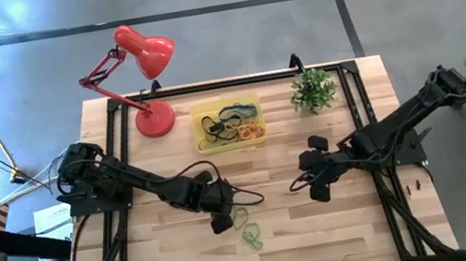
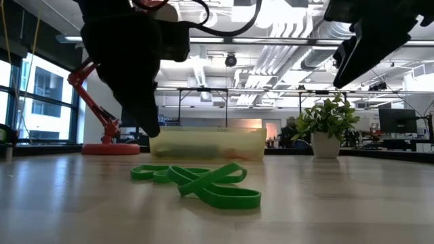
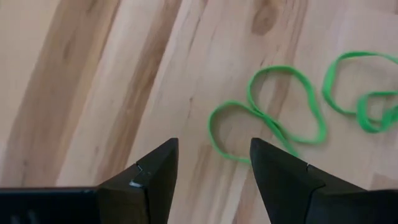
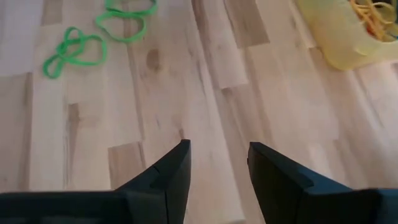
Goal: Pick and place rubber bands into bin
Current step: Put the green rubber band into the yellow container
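- Pick step: left end effector (image 3: pixel 213 163), fingers spread and empty, hovers just beside the green rubber bands (image 3: pixel 268 112) lying loose on the bench (image 1: pixel 187 252).
- Next, I judge: lower over one loop, pinch, carry to the bin (image 1: pixel 252 100).
- Right end effector (image 4: pixel 219 163) waits spread, well apart.

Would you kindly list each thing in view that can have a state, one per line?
Left gripper: open, empty, above the table near the green rubber bands.
Right gripper: open, empty, over bare wood.
Green rubber bands: loose on the table, outside the bin.
Bin: upright, already holding several rubber bands.
Red desk lamp: standing; whether it is lit cannot be told.
Potted plant: upright.
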Controlling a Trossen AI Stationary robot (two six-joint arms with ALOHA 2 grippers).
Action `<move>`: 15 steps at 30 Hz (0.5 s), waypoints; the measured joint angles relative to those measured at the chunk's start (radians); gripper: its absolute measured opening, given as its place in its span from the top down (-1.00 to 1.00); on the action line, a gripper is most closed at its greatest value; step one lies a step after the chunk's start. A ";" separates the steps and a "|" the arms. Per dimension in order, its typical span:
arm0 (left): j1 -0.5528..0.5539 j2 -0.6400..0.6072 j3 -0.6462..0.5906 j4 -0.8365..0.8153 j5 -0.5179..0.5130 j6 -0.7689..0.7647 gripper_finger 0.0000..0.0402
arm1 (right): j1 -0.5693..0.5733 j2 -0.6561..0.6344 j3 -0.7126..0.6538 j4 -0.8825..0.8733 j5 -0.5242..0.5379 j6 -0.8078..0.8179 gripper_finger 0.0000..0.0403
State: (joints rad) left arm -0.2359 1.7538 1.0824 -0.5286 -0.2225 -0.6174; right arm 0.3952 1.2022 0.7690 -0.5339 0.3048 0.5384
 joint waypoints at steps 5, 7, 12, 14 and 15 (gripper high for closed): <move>0.000 0.000 0.000 0.000 -0.039 0.026 0.06 | 0.001 0.000 -0.063 0.122 -0.026 0.009 0.29; 0.000 0.002 0.000 0.003 -0.043 0.051 0.06 | 0.001 0.000 -0.074 0.140 -0.026 0.012 0.30; 0.000 0.034 0.001 0.027 -0.031 0.120 0.06 | 0.000 0.000 -0.079 0.149 -0.022 0.011 0.30; 0.000 0.051 -0.002 0.023 -0.013 0.141 0.06 | 0.000 0.000 -0.079 0.151 -0.017 0.007 0.30; 0.000 0.053 -0.004 0.008 -0.010 0.143 0.06 | 0.000 0.000 -0.079 0.151 -0.017 0.007 0.30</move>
State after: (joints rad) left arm -0.2359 1.8072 1.0786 -0.5202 -0.2324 -0.4747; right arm 0.3954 1.2022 0.6895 -0.3832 0.2882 0.5453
